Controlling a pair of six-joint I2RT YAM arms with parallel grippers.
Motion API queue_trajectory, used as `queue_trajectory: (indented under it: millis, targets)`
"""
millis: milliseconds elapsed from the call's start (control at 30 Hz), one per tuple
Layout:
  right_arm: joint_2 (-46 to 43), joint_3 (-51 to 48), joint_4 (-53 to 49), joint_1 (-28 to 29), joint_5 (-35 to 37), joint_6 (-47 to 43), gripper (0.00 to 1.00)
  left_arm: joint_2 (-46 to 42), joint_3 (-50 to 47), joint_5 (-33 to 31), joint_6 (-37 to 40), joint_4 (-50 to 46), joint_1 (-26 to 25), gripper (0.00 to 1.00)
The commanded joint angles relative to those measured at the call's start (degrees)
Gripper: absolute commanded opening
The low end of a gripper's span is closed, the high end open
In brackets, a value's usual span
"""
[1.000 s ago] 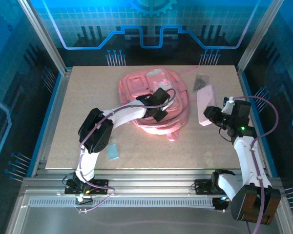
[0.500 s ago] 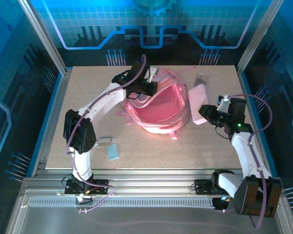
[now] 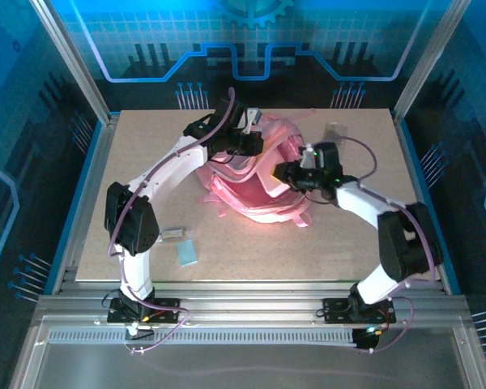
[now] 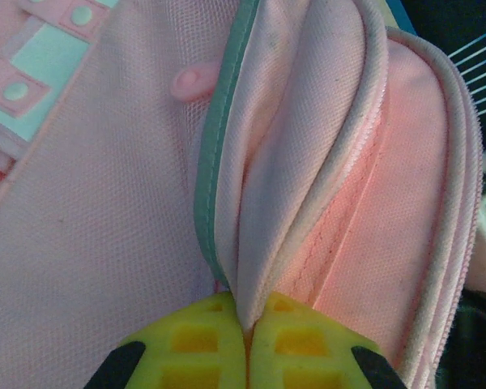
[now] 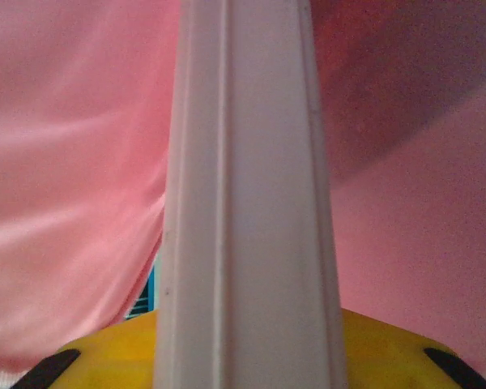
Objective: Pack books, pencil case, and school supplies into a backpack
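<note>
Left hand [image 4: 247, 324], pinched shut on the flap edge of the backpack [image 3: 255, 194], holds the mouth open; the right hand [image 3: 290, 173], partly closed around the pencil case [image 5: 247, 203], has it inside the pink cavity. Stowing the case is the step in hand; next it likely needs releasing deep inside. A pale blue rectangle [image 3: 188, 252] waits on the bench [image 3: 348, 243], well apart; sagging fabric may snag.
</note>
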Motion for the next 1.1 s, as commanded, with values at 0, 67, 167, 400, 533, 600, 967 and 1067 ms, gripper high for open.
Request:
queue_trajectory:
  millis: [0,67,167,400,533,600,967,1067]
  targets:
    - [7.5,7.5,10.7,2.8,-0.3,3.6,0.29,-4.6,1.3,2.5,-1.2,5.6,-0.2,0.0]
    - [13.5,12.2,12.2,4.4,-1.5,5.5,0.29,-4.9,0.6,2.3,-1.2,6.0,-0.2,0.0]
    - [20.1,17.3,12.9,5.7,-1.6,8.1,0.32,-5.6,-0.3,2.0,-1.1,6.7,-0.1,0.0]
    - [21.0,19.1,10.5,4.8,1.2,7.6,0.62,-7.8,-3.4,-0.5,-0.6,8.7,-0.1,0.0]
    - [14.9,17.6,-1.2,2.7,4.0,-0.4,0.8,-8.9,-5.6,-2.3,-0.4,10.6,0.3,0.0]
    - [11.2,15.8,-5.7,1.3,6.1,-4.4,0.83,-9.6,-7.1,-2.9,-0.8,12.0,0.7,0.0]
    - [-3.9,11.6,-29.2,-12.5,22.7,-27.9,0.87,-12.2,-12.9,-1.1,-4.0,16.9,1.8,0.0]
    - [0.1,15.8,-33.6,-16.6,27.2,-30.6,0.88,-12.1,-13.9,-0.7,-4.2,17.5,1.9,0.0]
